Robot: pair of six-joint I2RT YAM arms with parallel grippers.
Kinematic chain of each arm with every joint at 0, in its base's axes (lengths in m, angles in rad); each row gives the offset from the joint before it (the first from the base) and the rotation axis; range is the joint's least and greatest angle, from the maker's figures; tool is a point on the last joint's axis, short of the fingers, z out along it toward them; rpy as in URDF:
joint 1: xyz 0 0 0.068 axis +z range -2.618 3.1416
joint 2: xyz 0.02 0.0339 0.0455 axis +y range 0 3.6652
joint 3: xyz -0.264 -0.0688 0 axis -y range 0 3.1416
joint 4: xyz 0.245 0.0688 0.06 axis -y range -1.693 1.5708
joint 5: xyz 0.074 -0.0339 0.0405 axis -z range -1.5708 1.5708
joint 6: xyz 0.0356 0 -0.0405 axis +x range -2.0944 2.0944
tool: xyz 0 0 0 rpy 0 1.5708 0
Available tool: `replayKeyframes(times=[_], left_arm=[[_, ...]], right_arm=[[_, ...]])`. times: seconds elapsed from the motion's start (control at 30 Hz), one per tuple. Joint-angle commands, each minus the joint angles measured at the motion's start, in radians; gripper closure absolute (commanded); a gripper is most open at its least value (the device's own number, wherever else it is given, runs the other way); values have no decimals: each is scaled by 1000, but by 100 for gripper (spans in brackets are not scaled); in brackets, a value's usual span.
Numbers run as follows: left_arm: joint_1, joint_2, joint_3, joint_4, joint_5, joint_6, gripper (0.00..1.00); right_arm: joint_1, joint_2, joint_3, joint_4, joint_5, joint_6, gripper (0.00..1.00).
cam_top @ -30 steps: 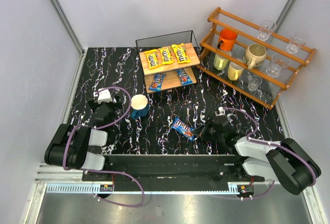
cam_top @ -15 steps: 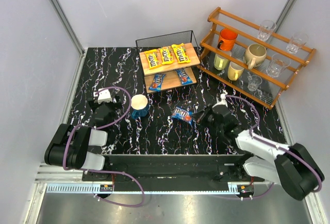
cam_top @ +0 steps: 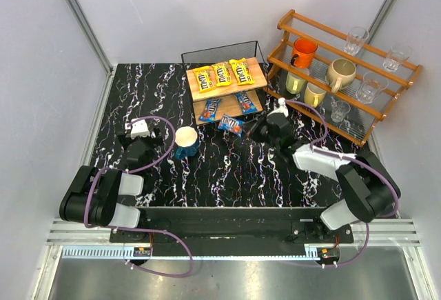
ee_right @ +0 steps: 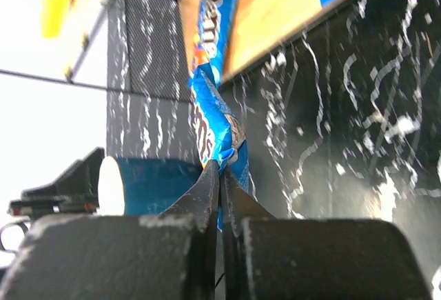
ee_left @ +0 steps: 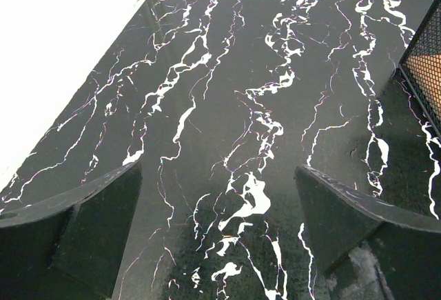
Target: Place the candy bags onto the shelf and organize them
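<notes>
5 of 6 done: 3 yellow bags on top tier of shelf, 2 blue bags on lower. Last blue bag clamped in R claw, free end ahead of tips at lower tier's front edge; not yet laid. L claw spread, empty. Vs 0.5 s ago: R claw + bag were well short of shelf, now at it.

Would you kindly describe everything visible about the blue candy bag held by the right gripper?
The blue candy bag is a small, glossy, crinkled packet with brown and orange print. The right gripper is shut on its near end. It juts toward the shelf, its far end at the lower board's front edge; whether it touches there is unclear.
</notes>
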Motion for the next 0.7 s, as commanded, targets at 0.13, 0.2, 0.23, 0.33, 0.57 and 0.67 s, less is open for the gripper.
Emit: replayKeyframes(times=[0.13,0.2,0.23,0.33,0.57,0.67], left_arm=[[6,-19,24,65,6,-14,1],[8,-19,23,65,6,-14,1],[8,-19,24,65,6,-14,1],[8,-19,24,65,6,-14,1],[8,-19,23,65,7,-14,1],[8,-19,24,65,7,-14,1]], right_arm=[[-4,162,207,105,149,21,100],[-8,211,224,132,178,53,100],[-7,231,247,140,189,60,100],[-14,297,299,148,218,73,100],[-27,391,369,148,330,126,100],[-27,412,395,134,377,150,100]])
